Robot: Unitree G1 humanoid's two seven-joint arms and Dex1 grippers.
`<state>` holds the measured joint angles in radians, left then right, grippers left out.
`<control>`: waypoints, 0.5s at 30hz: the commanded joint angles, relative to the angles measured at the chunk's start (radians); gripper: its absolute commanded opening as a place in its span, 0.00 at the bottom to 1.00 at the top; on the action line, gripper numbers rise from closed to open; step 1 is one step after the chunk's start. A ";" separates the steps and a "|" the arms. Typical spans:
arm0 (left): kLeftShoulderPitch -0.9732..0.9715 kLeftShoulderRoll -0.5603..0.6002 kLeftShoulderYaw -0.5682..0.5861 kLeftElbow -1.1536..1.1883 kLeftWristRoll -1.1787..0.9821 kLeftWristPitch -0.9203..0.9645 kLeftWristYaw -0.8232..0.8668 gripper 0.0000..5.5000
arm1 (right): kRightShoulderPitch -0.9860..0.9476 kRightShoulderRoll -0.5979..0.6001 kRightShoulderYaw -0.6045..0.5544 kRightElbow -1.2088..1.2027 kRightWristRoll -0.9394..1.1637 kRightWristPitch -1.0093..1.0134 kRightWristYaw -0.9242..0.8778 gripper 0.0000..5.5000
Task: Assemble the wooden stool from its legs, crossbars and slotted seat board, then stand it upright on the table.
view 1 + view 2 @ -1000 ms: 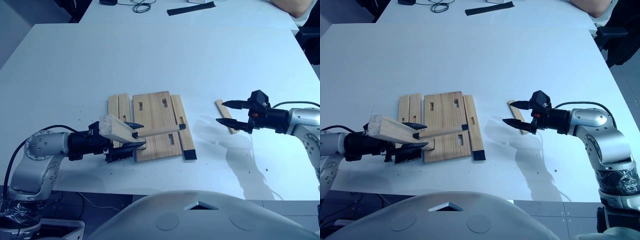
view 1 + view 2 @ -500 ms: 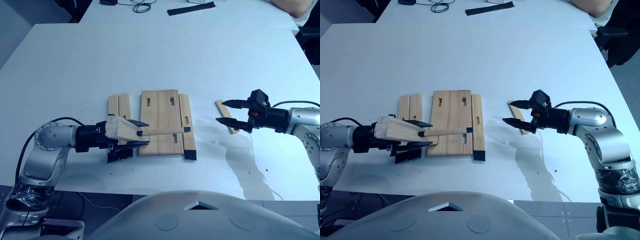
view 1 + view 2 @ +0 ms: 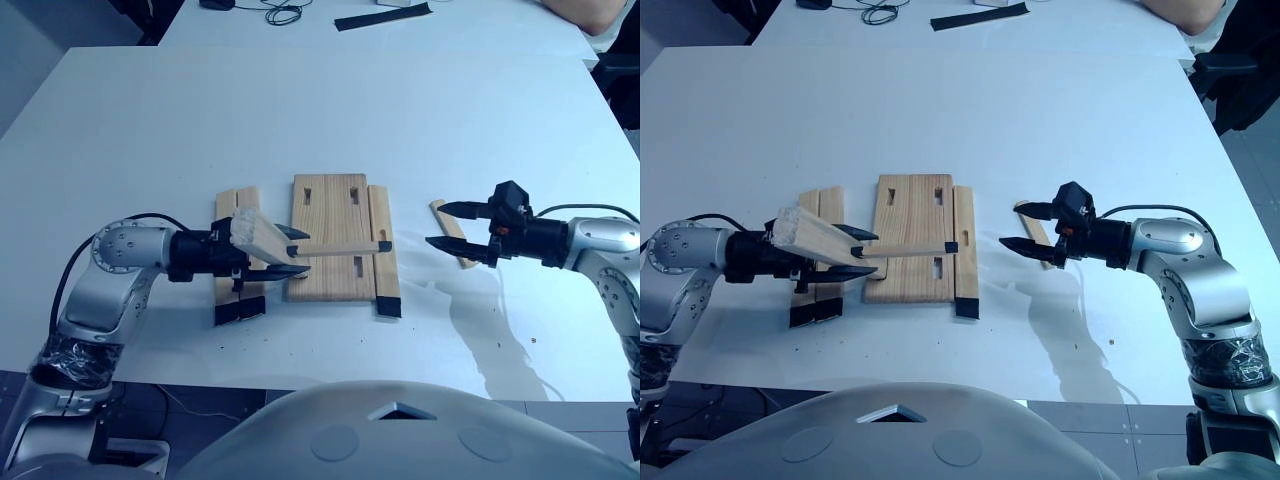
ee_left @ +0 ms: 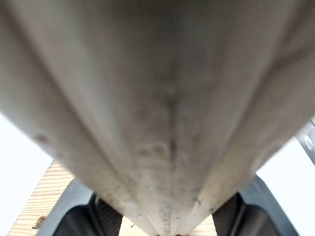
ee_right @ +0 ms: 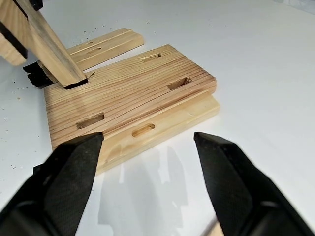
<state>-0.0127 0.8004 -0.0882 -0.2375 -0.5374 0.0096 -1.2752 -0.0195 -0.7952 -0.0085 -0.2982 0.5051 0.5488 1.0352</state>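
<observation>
My left claw (image 3: 300, 252) is clamped on a black-tipped wooden leg (image 3: 258, 237), holding it over the slotted seat board (image 3: 330, 205), which lies flat on the worktop (image 3: 300, 120). My right claw (image 3: 440, 224) gapes wide over a crossbar (image 3: 451, 227) nearby.

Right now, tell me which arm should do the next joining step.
Left, probably. The left gripper is shut on a wooden leg whose far end lies over the board. The right gripper hangs open and empty beside a small stick.

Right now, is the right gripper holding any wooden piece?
No: the right gripper has black fingers spread, nothing between them, near the short pale wooden strip on the white table.
</observation>
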 commanded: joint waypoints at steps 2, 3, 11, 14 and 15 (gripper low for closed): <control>-0.017 -0.006 -0.040 0.050 0.063 0.016 -0.018 0.40 | -0.021 0.000 0.003 0.000 -0.007 0.001 -0.006 0.62; -0.019 -0.006 -0.041 0.052 0.065 0.012 -0.022 0.40 | -0.023 0.001 0.005 0.002 -0.008 0.000 -0.006 0.62; -0.026 0.030 -0.048 0.060 0.080 0.080 -0.019 0.49 | -0.024 0.008 0.007 0.007 -0.011 -0.005 -0.015 0.62; -0.018 0.018 -0.013 0.083 0.099 0.063 0.006 0.58 | -0.013 0.010 0.003 0.002 -0.011 -0.007 -0.021 0.62; -0.006 0.018 0.001 0.085 0.101 0.053 0.009 0.58 | -0.007 0.011 0.002 0.000 -0.012 -0.009 -0.023 0.62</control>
<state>-0.0323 0.8176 -0.1187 -0.1630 -0.4515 0.0774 -1.2842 -0.0312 -0.7876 -0.0035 -0.2931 0.5030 0.5484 1.0201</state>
